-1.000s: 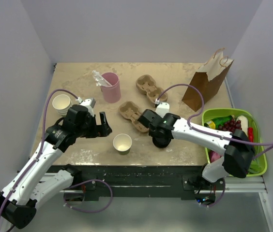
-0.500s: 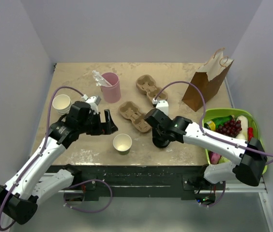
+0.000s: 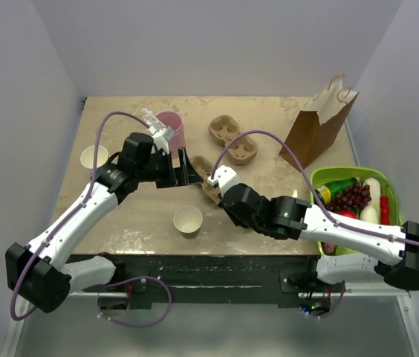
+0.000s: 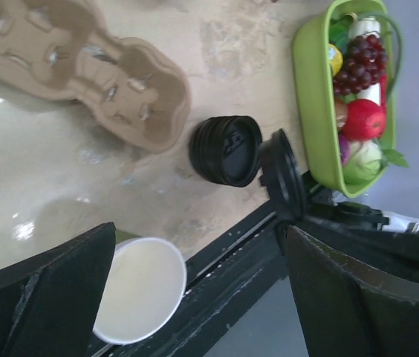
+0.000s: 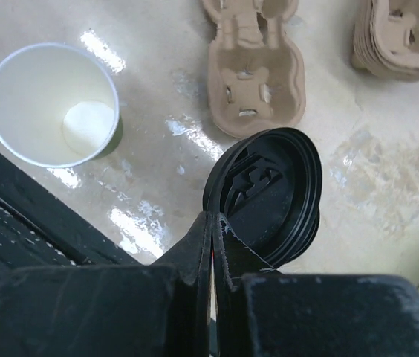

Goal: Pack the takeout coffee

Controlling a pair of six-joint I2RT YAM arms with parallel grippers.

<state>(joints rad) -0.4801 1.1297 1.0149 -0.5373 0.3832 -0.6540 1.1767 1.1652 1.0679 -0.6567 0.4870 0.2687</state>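
Now that the right arm has risen, the lidless takeout coffee cup (image 3: 188, 221) stands near the front edge. Just beyond it, the right gripper (image 5: 214, 223), clamped shut, pinches a black lid (image 5: 269, 190) by its rim. Farther back, the left gripper (image 3: 186, 172) has drawn nearer and hangs wide open and empty near a cardboard carrier (image 5: 258, 74). Passing the lid to the left gripper looks to be next.

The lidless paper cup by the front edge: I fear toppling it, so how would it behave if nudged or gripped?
The paper cup looks empty, so probably light and easily tipped or slid. Its unlidded rim would likely buckle under a firm squeeze.
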